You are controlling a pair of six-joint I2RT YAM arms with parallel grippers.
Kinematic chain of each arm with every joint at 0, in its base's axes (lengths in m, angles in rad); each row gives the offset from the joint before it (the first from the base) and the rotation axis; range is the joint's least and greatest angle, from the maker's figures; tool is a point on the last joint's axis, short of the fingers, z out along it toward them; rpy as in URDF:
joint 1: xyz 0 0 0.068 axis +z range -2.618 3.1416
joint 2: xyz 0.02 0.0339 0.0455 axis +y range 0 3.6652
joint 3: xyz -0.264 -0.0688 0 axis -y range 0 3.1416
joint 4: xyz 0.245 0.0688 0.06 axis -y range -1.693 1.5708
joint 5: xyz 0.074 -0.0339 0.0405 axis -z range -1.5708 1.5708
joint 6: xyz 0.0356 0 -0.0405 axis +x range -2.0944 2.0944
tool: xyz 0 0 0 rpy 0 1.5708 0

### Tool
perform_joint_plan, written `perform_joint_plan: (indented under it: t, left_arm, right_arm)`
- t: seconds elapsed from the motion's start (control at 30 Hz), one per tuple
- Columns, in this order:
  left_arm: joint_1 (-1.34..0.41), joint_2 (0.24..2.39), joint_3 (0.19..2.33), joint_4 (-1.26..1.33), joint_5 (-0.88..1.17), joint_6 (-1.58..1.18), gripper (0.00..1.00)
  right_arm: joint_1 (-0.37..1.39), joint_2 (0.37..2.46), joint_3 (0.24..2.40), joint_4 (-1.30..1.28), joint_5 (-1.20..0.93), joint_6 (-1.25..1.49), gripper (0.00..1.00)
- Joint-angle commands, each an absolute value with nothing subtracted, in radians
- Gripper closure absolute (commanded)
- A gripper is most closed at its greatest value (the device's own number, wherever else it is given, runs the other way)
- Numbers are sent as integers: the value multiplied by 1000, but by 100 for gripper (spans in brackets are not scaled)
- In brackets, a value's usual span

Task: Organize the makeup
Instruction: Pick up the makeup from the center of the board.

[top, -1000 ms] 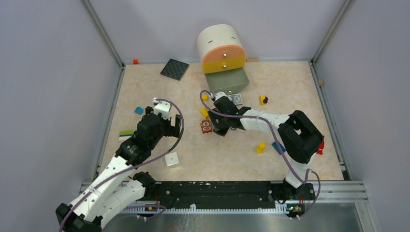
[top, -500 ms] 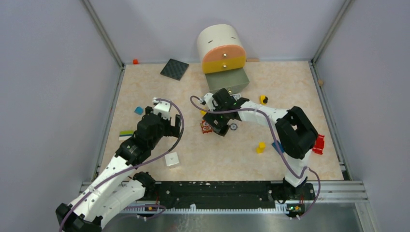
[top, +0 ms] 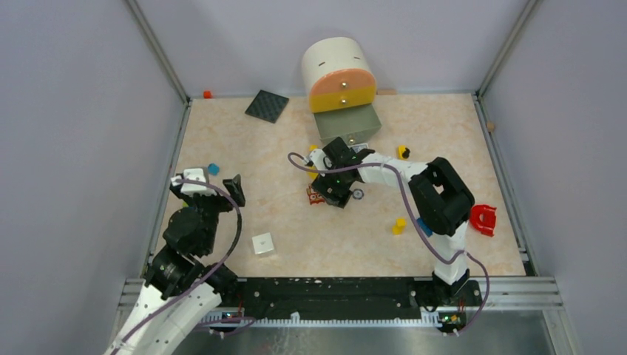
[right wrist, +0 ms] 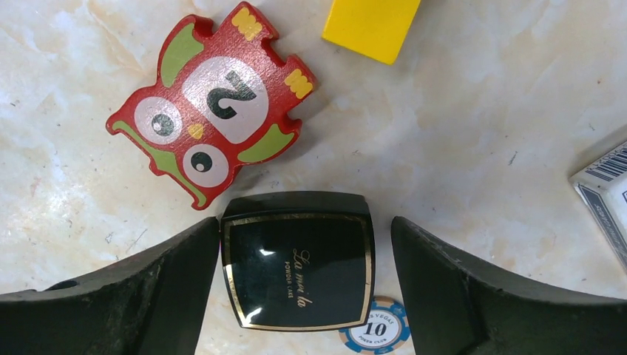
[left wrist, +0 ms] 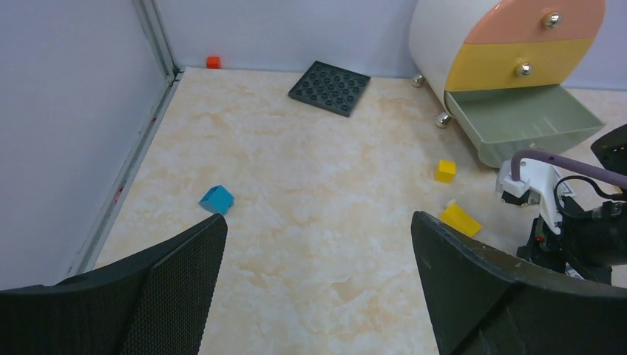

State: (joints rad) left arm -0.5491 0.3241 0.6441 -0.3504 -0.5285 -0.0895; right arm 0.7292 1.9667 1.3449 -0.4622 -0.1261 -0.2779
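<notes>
Top view: left tool (top: 211,185) has drawn back to the near-left; right tool (top: 336,188) stays low over the tabletop (top: 296,244).
Left wrist: left tool spread, empty.
Right wrist: right tool spread astride the black square compact (right wrist: 298,260), which lies beside the owl piece (right wrist: 207,103); grasp seems next.

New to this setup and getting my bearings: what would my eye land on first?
The black square compact lying between the open fingers of the right gripper, with a red owl puzzle piece beside it. At the far edge stands a rounded drawer cabinet, its bottom green drawer pulled open.
</notes>
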Motion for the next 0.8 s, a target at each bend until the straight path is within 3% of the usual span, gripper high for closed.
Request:
perform_joint_plan:
  t: [0.0, 0.23, 0.37, 0.5, 0.77]
  left_arm:
    - [-543, 359, 633, -316, -582, -74, 1]
    - [-542, 391, 639, -323, -568, -78, 1]
    - [-541, 387, 638, -319, -568, -75, 1]
    - [-541, 392, 638, -319, -563, -74, 1]
    - [-540, 399, 638, -321, -558, -73, 1]
  right_arm:
    - [726, 1949, 1332, -493, -164, -282, 16]
    - [726, 1944, 1307, -519, -147, -267, 27]
    - [725, 1909, 1299, -493, -108, -219, 54]
    - [726, 1848, 1356, -465, -16, -151, 67]
    - [691, 1719, 1484, -279, 278, 54, 70]
